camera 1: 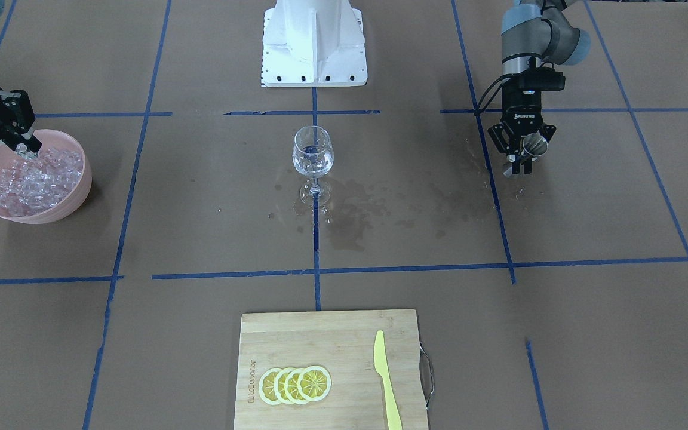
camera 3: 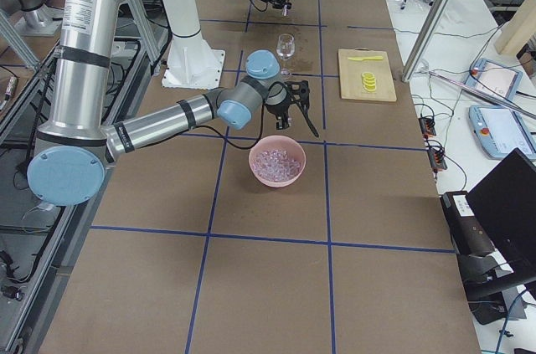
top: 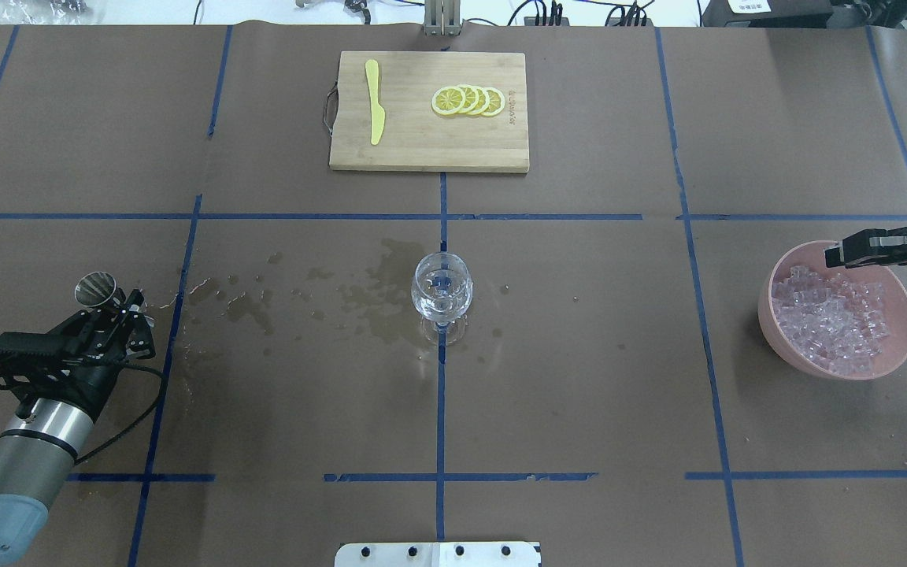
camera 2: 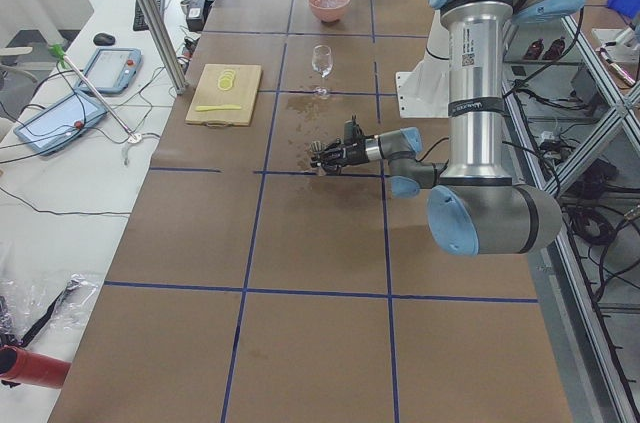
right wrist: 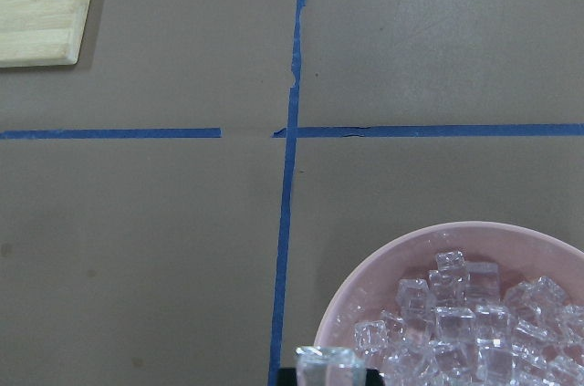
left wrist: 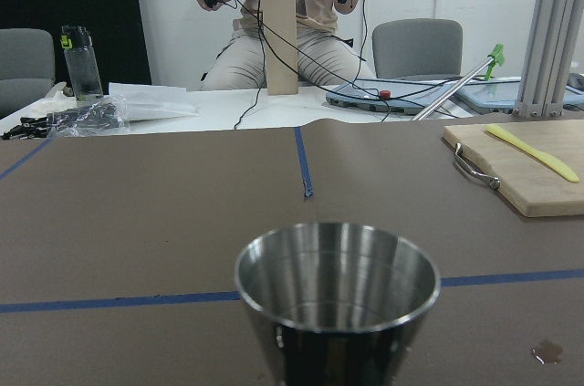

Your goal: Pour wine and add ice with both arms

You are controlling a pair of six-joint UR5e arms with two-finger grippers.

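Observation:
A wine glass (camera 1: 313, 156) stands upright at the table's middle with a little clear wine in its bowl; it also shows in the overhead view (top: 442, 290). My left gripper (camera 1: 519, 168) is shut on a small steel cup (camera 1: 536, 143), held above the table far from the glass. The cup (left wrist: 338, 290) shows in the lower middle of the left wrist view and looks empty. My right gripper (camera 1: 26, 147) is at the far rim of a pink bowl (camera 1: 75, 197) full of ice (camera 1: 36, 179). One ice cube (right wrist: 326, 363) sits between its fingers.
A wooden cutting board (camera 1: 320, 337) with several lemon slices (camera 1: 295, 384) and a yellow knife (camera 1: 387, 382) lies at the table edge opposite the robot. Dark wet stains (camera 1: 350, 215) spread around the glass. The white pedestal (camera 1: 314, 42) stands behind the glass.

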